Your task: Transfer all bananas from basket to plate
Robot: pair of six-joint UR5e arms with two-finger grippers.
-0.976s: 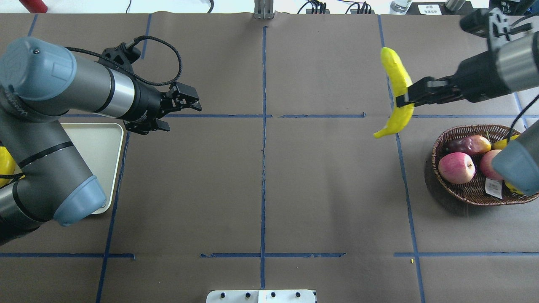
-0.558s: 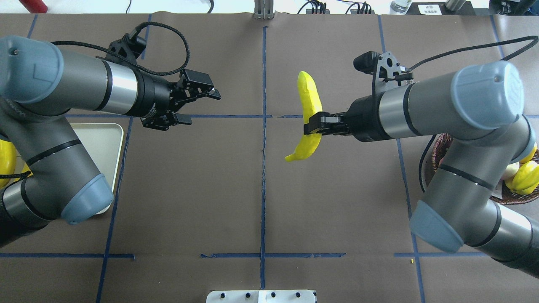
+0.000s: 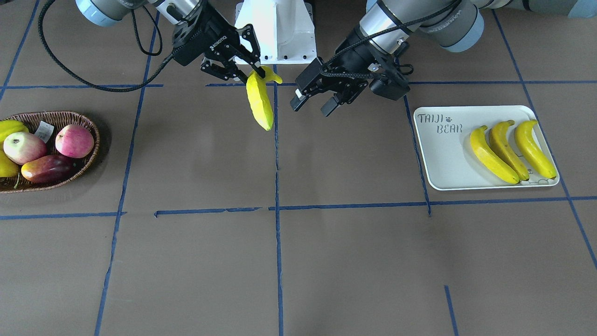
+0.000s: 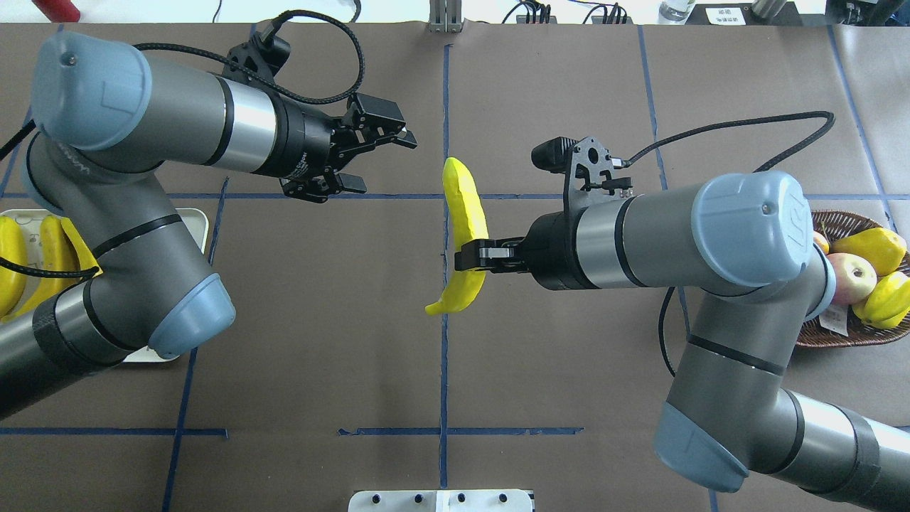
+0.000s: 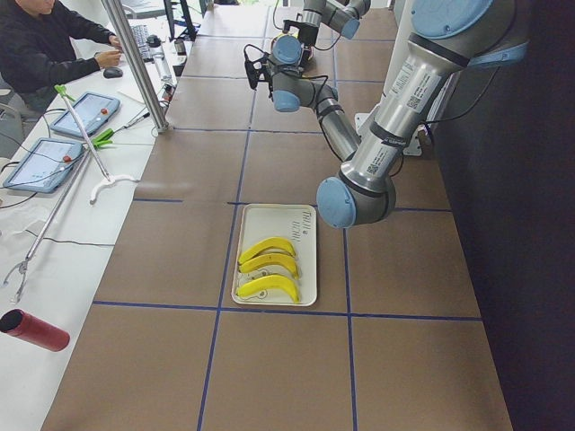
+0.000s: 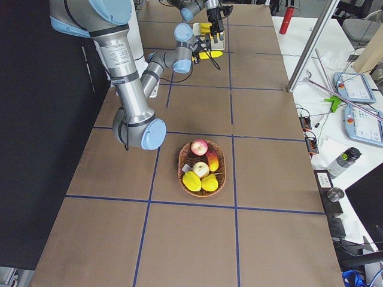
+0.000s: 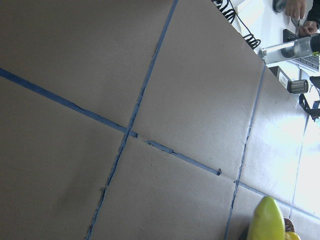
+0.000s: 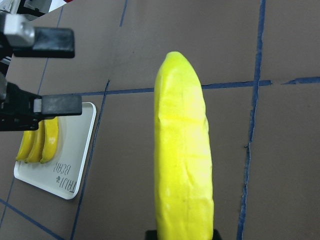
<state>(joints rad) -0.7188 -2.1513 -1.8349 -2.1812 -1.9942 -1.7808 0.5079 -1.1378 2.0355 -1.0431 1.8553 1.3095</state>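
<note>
1. Front view: right pincer (image 3: 253,74) pinching 4th banana (image 3: 260,105) mid-air over tabletop (image 3: 326,256) centre. Left pincer (image 3: 311,105) spread, near it, not touching. Three bananas (image 3: 507,149) already on plate (image 3: 440,161).
2. Overhead: basket (image 4: 817,339) holds only other fruit (image 4: 853,277), far as visible.
3. Right wrist: left pincer gapes beside banana's free end. Step, prob.: hand-over. Next: left must close on free end before right lets go.

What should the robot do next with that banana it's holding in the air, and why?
Probably the open left gripper should slide over to the banana and close on its free end. The right gripper holds it mid-table, and the plate lies on the left arm's side.
</note>
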